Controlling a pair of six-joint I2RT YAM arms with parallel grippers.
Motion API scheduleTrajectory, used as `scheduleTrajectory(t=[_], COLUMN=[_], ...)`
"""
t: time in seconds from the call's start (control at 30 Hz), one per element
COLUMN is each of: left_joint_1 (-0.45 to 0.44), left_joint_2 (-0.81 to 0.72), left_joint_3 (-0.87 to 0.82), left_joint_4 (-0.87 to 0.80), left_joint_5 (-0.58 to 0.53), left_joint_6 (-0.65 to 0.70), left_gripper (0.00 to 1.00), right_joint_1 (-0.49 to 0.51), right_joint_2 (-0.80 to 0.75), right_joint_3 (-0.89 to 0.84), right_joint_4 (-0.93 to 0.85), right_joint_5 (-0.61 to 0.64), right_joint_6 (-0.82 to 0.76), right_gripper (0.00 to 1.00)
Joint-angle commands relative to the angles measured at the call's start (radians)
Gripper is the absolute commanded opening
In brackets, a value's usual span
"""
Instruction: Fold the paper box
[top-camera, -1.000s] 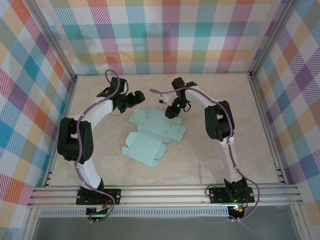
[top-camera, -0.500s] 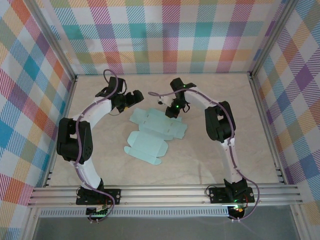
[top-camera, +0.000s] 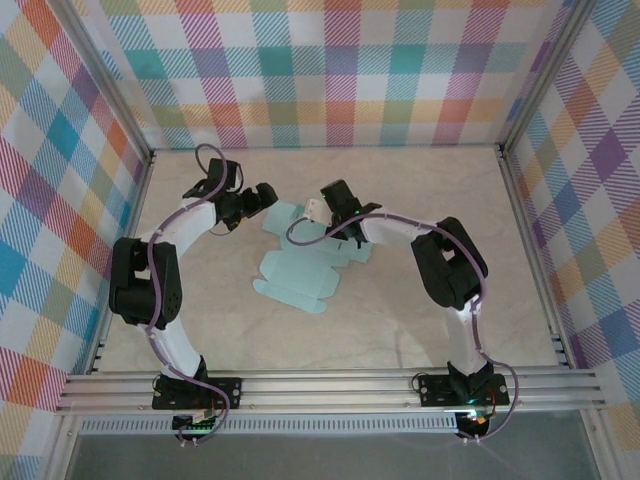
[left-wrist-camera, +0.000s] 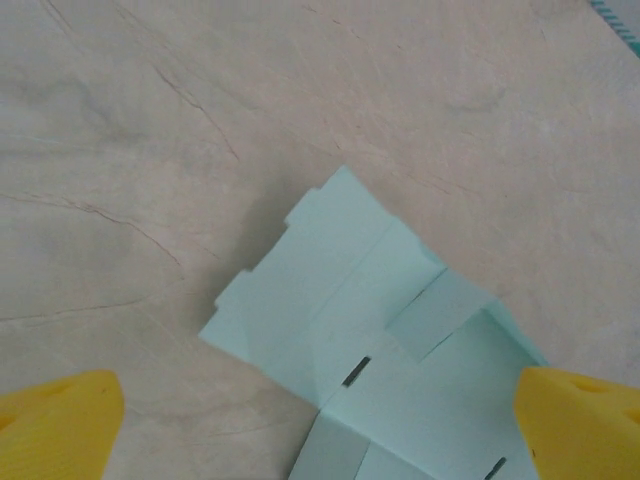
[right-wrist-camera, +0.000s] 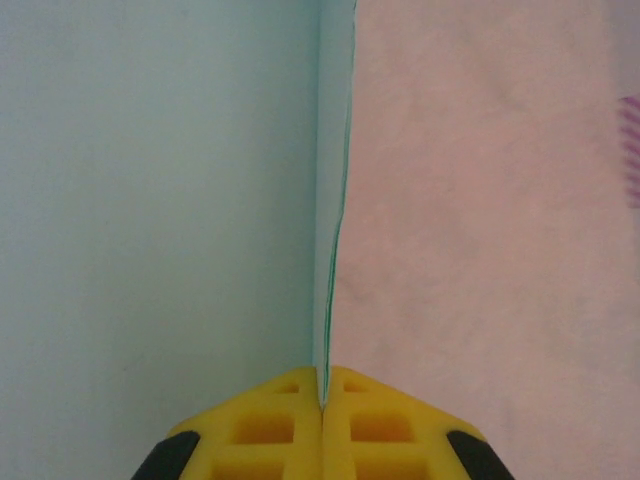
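Note:
The paper box (top-camera: 296, 272) is a pale mint sheet with flaps, lying mostly flat mid-table. My right gripper (top-camera: 320, 212) is at its far edge. In the right wrist view the gripper (right-wrist-camera: 322, 392) is shut on a thin raised flap edge (right-wrist-camera: 330, 230) that stands between the yellow pads, with the sheet's face (right-wrist-camera: 150, 200) to the left. My left gripper (top-camera: 264, 200) hovers just off the sheet's far-left corner. In the left wrist view it (left-wrist-camera: 315, 405) is open wide, and the sheet's notched flap (left-wrist-camera: 340, 290) lies on the table below and between the fingertips.
Pale marbled table (top-camera: 400, 310) inside checked cloth walls (top-camera: 340, 70), with aluminium rails (top-camera: 330, 385) along the near edge. Both arms curve in from the near corners and meet over the far middle. Bare tabletop lies right of the sheet and along the back.
My right gripper has turned and risen a little at the sheet's far edge and shut on a flap. The sheet has shifted slightly toward the back. My left gripper drew back a little and opened slightly wider.

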Motion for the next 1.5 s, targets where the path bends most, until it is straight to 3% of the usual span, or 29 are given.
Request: scheduleTrajectory(t=[0.0,0.07,0.27,0.5,0.67,0.97,1.47], left_joint_1=[0.019,0.023,0.033,0.051,0.079,0.120,0.136], left_joint_2=[-0.053,-0.058,-0.058,-0.071,-0.061,-0.047,0.004], left_joint_3=[-0.024,-0.031,-0.036,-0.059,-0.068,-0.077,-0.069], left_joint_4=[0.047,0.049,0.086,0.106,0.132,0.144,0.160], left_joint_5=[-0.017,-0.019,-0.010,-0.016,0.007,0.029,0.069], left_joint_6=[-0.023,-0.030,-0.042,-0.071,-0.094,-0.080,-0.075], left_gripper=[1.00,1.00,1.00,1.00,1.00,1.00,1.00], right_joint_1=[-0.001,0.006,0.012,0.038,0.050,0.075,0.055], right_joint_2=[-0.037,-0.055,-0.124,-0.065,0.010,0.135,0.222], right_joint_3=[-0.049,-0.101,-0.189,-0.353,-0.369,-0.397,-0.424], right_joint_4=[0.233,0.352,0.460,1.069,1.315,1.525,1.503], right_joint_5=[0.211,0.233,0.219,0.268,0.293,0.335,0.386], right_joint_6=[-0.100,-0.172,-0.218,-0.629,-0.764,-0.864,-0.791], right_gripper=[0.00,0.00,0.00,0.00,0.00,0.00,0.00])
